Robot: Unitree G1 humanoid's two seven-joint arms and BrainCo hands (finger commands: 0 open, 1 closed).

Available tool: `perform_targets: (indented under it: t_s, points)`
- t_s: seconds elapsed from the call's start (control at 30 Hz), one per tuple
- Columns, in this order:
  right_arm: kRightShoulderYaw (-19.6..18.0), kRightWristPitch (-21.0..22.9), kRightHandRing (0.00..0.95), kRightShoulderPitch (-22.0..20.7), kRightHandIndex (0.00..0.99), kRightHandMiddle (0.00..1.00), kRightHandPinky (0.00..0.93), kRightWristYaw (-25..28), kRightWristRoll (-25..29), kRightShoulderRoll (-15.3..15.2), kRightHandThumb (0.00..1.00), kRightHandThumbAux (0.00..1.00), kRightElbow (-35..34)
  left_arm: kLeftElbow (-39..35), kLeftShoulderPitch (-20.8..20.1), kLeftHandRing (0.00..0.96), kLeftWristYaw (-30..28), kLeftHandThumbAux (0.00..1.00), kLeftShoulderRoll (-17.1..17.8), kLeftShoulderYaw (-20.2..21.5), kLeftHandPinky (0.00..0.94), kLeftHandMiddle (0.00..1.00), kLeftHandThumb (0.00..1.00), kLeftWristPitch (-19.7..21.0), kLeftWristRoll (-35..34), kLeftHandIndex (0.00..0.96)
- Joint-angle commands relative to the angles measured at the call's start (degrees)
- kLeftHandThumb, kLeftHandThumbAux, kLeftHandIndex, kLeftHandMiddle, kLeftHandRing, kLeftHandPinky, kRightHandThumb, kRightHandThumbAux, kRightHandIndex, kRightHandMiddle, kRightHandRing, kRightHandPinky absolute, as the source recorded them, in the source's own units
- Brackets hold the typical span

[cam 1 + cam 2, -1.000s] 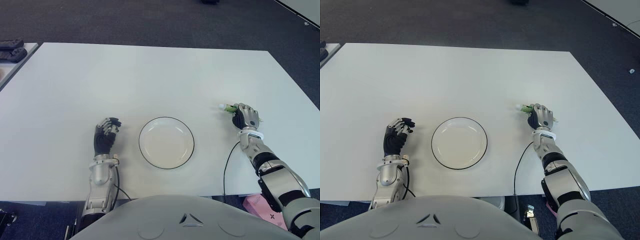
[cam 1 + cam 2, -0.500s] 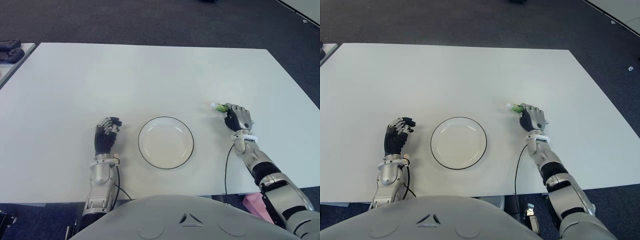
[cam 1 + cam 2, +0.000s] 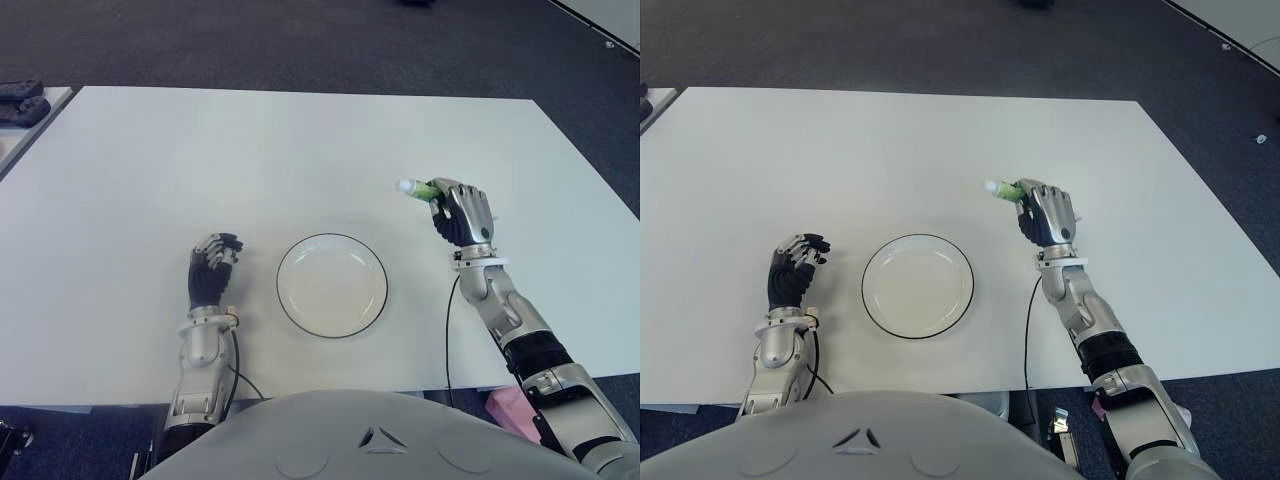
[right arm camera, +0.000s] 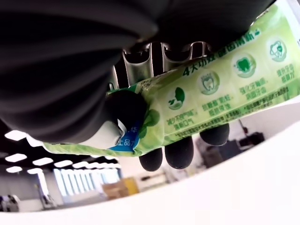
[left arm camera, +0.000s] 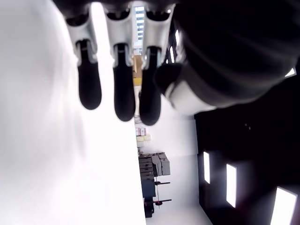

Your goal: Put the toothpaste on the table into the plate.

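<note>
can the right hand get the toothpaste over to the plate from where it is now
Probably yes. The right hand grips the toothpaste, and only bare table lies between it and the plate.

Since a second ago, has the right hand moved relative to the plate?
Yes. The right hand, gripping the green toothpaste tube, moved leftward and farther up the table, closer to the white black-rimmed plate.

Dark carpet floor point(image 3: 300, 40) lies beyond the tabletop, far ahead of both hands. Well out past the left hand point(image 3: 212, 272), forward and to its outer side, a pale side table point(image 3: 25, 132) carries flat black devices point(image 3: 22, 100). Behind the right hand point(image 3: 462, 213), down at floor level, a pink item point(image 3: 510, 408) peeks out. Far ahead of that hand, to its outer side, a small white fleck point(image 3: 611, 44) lies on the carpet.
</note>
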Motion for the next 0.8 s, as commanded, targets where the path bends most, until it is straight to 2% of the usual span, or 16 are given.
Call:
perform_targets:
  t_s: [0.03,0.2,0.5,0.67,0.8]
  points:
    - [0.0,-3.7,0.867,0.0,0.39,0.541,0.873,4.0,1.7,1.8,0.848,0.682,-4.1,-0.3,-0.6,0.472,0.3,0.723,-0.1,0.2,0.484,0.483,0.714,0.9,0.4,0.428]
    - [0.5,-7.7,0.871,0.1,0.389,0.541,0.876,8.3,4.0,3.9,0.849,0.682,-7.1,0.0,-0.8,0.472,-0.3,0.722,0.0,0.0,0.478,0.484,0.714,0.2,0.0,0.429]
    - [2.2,-9.8,0.876,1.9,0.392,0.544,0.884,18.4,4.9,5.8,0.85,0.68,-13.2,0.2,-0.8,0.462,-0.2,0.723,-0.2,-0.2,0.473,0.479,0.716,-0.2,-0.2,0.429]
    - [3.9,-13.2,0.875,1.4,0.391,0.544,0.881,22.3,3.8,5.6,0.85,0.68,-12.4,0.3,-0.7,0.461,-0.1,0.723,-0.2,-0.3,0.47,0.478,0.716,-0.7,0.0,0.429]
    - [5.9,-16.4,0.873,0.7,0.393,0.546,0.884,22.7,1.6,6.3,0.851,0.68,-10.6,0.4,-0.7,0.459,0.1,0.723,-0.2,-0.3,0.466,0.476,0.716,-0.9,0.2,0.429]
